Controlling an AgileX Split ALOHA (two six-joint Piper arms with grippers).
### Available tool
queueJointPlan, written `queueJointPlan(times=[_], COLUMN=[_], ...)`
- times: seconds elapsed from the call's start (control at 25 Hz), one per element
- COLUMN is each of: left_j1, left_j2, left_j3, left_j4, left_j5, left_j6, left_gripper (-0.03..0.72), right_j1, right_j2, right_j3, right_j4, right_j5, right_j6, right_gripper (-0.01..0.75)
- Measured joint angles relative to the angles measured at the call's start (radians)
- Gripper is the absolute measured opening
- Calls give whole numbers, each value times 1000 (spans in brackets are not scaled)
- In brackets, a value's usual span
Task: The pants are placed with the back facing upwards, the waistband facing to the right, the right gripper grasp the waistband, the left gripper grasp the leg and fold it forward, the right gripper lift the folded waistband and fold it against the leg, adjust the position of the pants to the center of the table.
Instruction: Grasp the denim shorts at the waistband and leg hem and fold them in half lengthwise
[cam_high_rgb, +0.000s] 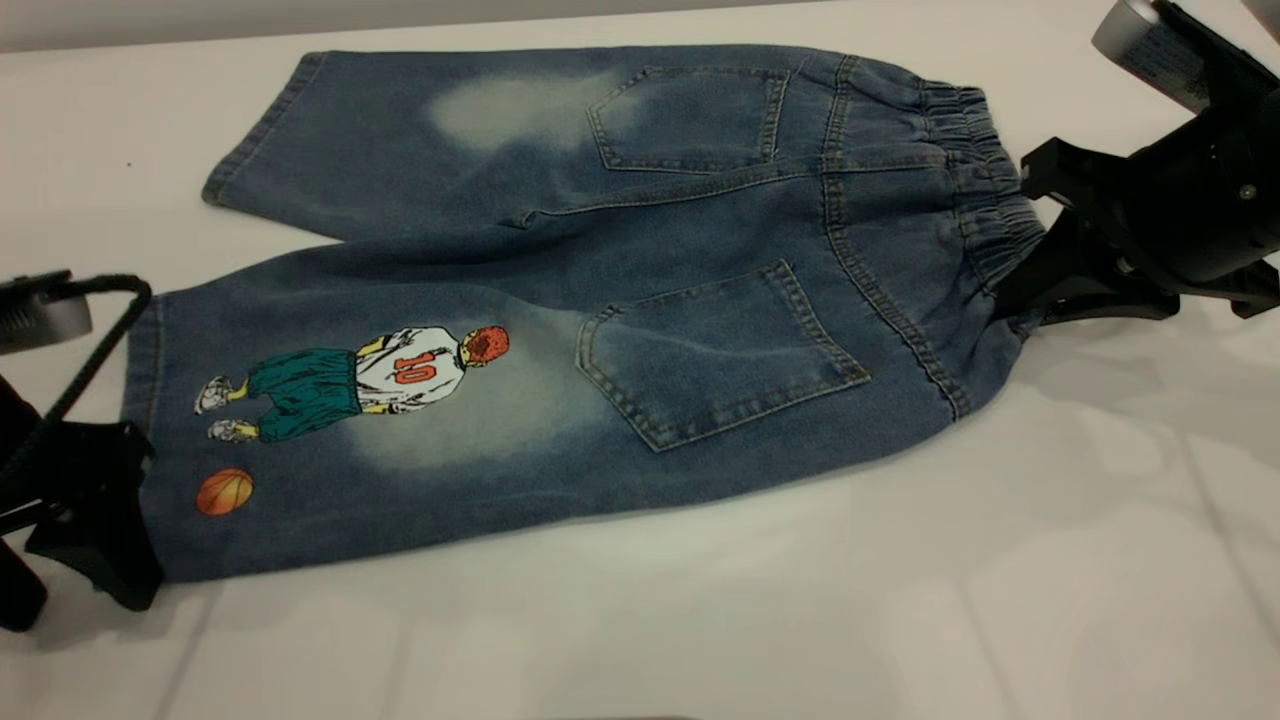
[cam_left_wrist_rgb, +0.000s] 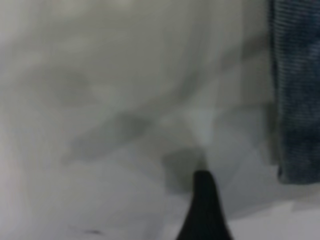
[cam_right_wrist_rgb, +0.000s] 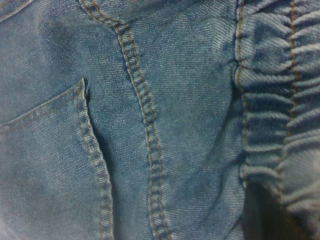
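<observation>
Pants (cam_high_rgb: 640, 300) back-up on the tabletop (cam_high_rgb: 900, 600)
They lay flat, waistband (cam_high_rgb: 985, 190) to the right, printed leg (cam_high_rgb: 350, 420) nearest.

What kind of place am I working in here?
Likely a lab test bench: a bare white table, one pair of denim shorts laid flat, and a robot gripper at each end.

Matt denim pants (cam_high_rgb: 620, 300); seemingly smooth table (cam_high_rgb: 900, 600).
</observation>
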Motion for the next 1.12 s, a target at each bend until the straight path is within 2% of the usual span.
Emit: queueJointPlan(times=[0.2, 0.44, 0.76, 0.88, 1.04, 1.12], left_j1=[0, 1, 1, 1, 1, 1], left_j2=[15, 28, 38, 41, 46, 45], left_j3=[-11, -65, -104, -104, -125, -151], left_j4=[0, 0, 0, -14, -34, -46], left_j5=[9, 33, 52, 51, 94, 142], left_j6=[-1, -1, 1, 3, 33, 62], left_gripper=[498, 415, 382, 293, 89, 47], right_j1=[0, 0, 0, 0, 0, 0], right_j2=[0, 0, 0, 0, 0, -16], right_j3=[0, 0, 0, 0, 0, 0], right_j4=[0, 0, -3, -3, -14, -48], right_j5=[0, 0, 0, 0, 1, 7], right_j6=[-3, -3, -3, -3, -6, 5], right_gripper=[38, 38, 38, 38, 38, 38])
